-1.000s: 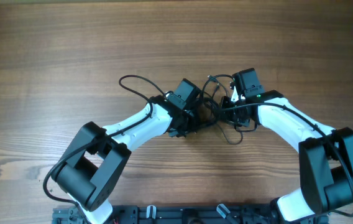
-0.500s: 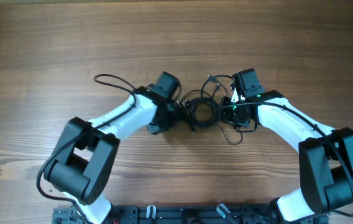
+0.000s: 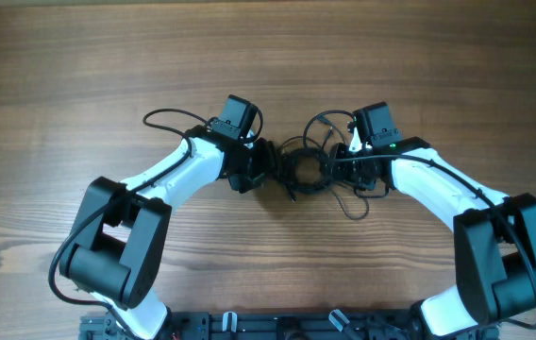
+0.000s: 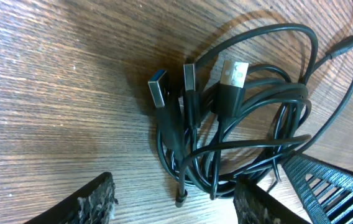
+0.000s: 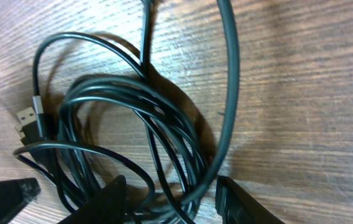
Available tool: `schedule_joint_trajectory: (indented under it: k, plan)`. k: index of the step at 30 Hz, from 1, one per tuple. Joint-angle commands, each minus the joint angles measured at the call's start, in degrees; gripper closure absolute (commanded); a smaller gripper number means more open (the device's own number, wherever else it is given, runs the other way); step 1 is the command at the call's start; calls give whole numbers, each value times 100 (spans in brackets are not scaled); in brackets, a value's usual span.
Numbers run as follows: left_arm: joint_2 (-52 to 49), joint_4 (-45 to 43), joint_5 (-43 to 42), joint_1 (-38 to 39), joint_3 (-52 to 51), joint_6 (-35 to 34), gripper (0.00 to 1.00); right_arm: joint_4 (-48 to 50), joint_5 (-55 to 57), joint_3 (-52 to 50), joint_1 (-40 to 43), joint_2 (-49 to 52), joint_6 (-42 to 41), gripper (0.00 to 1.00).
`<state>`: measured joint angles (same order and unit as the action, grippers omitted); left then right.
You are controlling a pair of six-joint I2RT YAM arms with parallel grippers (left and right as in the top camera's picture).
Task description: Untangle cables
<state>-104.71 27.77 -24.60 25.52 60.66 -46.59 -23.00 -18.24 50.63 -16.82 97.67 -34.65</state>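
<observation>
**A:** Where did the cables (image 3: 306, 168) lie?

**B:** In a loose black coil on the wooden counter (image 3: 268, 57), between the two arms. The left gripper (image 3: 264, 170) was just beside the coil's left edge and the right gripper (image 3: 340, 170) was at its right edge.

**A:** Which way did they run?

**B:** From the left wrist, the coil stretched away from the left gripper (image 4: 176, 208), leaning a little to the right. Its three plug ends (image 4: 232, 73) lay side by side at the far left part. All of them pointed away from the fingers (image 4: 96, 199), with their long axes nearly parallel. One thin loose tip lay on the wood between the fingers.

**A:** Was the left gripper holding anything?

**B:** No. Its jaws stood wide apart and gripped nothing. The near end of the coil lay in the gap between them, towards the right-hand finger.

**A:** And the right?

**B:** From the right wrist, several strands ran between the right gripper's (image 5: 170, 202) fingers (image 5: 238, 202). One thick loop arched up and away along the right-hand finger. The jaws stood apart, but I could not tell whether they pinched the strands or only straddled them.
</observation>
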Motion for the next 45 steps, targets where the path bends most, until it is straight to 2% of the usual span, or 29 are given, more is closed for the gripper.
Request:
schedule_joint_trajectory:
  k: [1,4,7,12,13,16,17,20,21,22,26,30,32,33,34,37,40,45]
  plan:
    - [-81,-116,-153,48,31,-76,37,101,-101,-7,24,85,-2,51]
    - [-146,-354,-151,168,31,-79,38,94,-87,-7,24,85,-7,54]
    - [-210,-568,-146,275,31,-83,39,59,-92,-7,24,85,-201,64]
    - [-398,-592,186,428,31,-74,45,-164,-111,-7,24,85,-297,65]
    - [-422,-525,361,426,31,-74,53,-262,-111,-7,24,85,-286,66]
    - [-422,-354,942,400,31,-24,92,-413,46,-7,28,85,-284,67]
    - [-422,-334,1054,348,31,-9,96,-409,70,-7,28,85,-286,67]
    - [-380,-181,1071,55,33,103,96,-417,90,-7,28,85,-291,69]
    - [-343,-129,1073,-39,33,195,96,-439,142,-7,28,85,-306,77]
    - [-245,-46,1069,-199,33,402,96,-505,243,-7,28,85,-308,96]
    - [326,188,966,-787,33,975,96,-752,671,-7,28,85,-455,96]
    - [1032,184,177,-1252,33,1464,96,-748,671,-7,28,85,-450,96]
    - [1259,199,-103,-1370,33,1491,96,-562,295,-7,28,85,-387,95]
    - [1377,203,-474,-1375,33,1493,96,31,-916,-7,28,85,306,76]
    - [1379,181,-695,-1375,33,1493,96,273,-1419,-7,28,85,481,64]
    - [1381,-15,-1499,-1375,33,1777,96,1038,-2734,-7,28,85,612,44]
    - [1386,-317,-2168,-1377,33,1788,96,1639,-3445,-7,28,85,592,38]
    - [1386,-393,-2350,-1377,33,1788,96,1917,-3545,-7,28,85,238,34]
